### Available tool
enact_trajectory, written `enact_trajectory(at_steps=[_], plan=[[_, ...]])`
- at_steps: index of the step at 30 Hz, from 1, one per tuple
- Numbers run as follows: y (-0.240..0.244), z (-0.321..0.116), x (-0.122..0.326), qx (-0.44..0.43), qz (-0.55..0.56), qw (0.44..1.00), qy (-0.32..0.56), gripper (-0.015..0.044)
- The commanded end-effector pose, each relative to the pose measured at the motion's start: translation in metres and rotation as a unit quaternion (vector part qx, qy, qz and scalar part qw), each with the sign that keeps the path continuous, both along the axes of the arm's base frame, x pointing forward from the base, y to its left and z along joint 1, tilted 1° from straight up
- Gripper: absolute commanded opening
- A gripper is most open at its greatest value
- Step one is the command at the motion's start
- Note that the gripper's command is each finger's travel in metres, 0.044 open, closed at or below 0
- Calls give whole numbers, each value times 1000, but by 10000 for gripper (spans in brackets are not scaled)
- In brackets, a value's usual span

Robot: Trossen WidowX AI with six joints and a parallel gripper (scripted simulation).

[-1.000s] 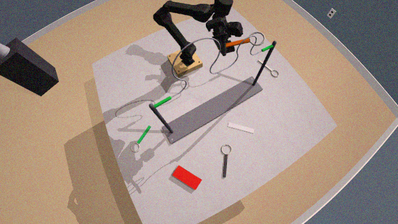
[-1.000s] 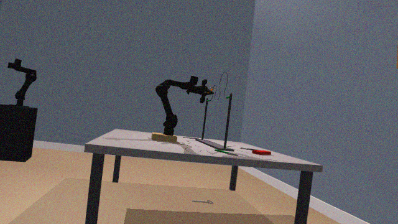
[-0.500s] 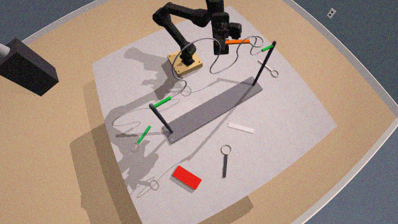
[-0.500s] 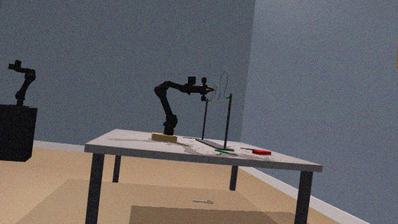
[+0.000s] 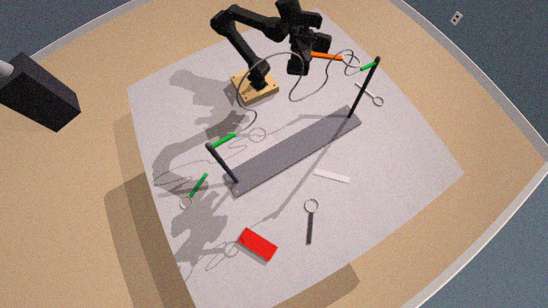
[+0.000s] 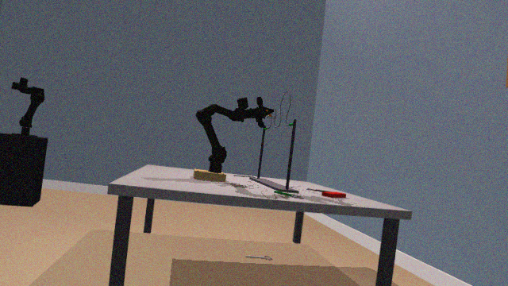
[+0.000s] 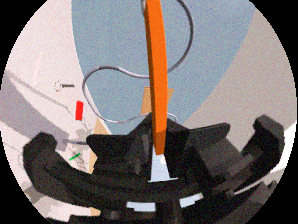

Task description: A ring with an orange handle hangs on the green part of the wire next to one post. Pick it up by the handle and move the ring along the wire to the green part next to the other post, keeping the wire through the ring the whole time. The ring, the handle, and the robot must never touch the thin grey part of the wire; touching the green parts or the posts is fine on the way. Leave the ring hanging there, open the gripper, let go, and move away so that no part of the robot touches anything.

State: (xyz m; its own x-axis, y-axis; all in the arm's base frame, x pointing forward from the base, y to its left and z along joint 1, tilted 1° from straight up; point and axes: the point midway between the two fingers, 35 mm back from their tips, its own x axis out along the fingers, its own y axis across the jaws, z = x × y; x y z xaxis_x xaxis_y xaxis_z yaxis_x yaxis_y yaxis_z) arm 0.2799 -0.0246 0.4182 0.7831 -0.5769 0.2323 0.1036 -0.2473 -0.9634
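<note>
My gripper (image 5: 306,55) (image 6: 271,112) (image 7: 153,115) is shut on the orange handle (image 5: 326,56) (image 7: 156,65), high above the table. The ring (image 5: 359,62) is at the handle's far end, around a grey bend of the wire (image 5: 303,70) (image 7: 191,31), near the right green part (image 5: 368,66) but off it. I cannot tell whether ring and wire touch. In the wrist view the ring is mostly cut off at the top. The right post (image 5: 363,91) (image 6: 260,152) and left post (image 5: 223,164) (image 6: 290,155) stand upright. The left green part (image 5: 223,140) is at the wire's other end.
On the table lie a green-handled ring (image 5: 198,185), a dark-handled ring (image 5: 309,228), a pale-handled ring (image 5: 365,91), a white bar (image 5: 331,175) and a red block (image 5: 258,245) (image 7: 79,110). The wire's tall loop arches beside the gripper in the top view.
</note>
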Motion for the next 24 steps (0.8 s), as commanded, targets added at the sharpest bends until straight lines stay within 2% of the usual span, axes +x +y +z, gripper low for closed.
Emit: enact_trajectory(at_steps=[1, 11, 24], plan=[[0, 2, 0, -32, -2, 999, 4, -150], [-4, -4, -1, -47, -3, 999, 6, -150], [-11, -33, -1, 33, -2, 999, -6, -150]])
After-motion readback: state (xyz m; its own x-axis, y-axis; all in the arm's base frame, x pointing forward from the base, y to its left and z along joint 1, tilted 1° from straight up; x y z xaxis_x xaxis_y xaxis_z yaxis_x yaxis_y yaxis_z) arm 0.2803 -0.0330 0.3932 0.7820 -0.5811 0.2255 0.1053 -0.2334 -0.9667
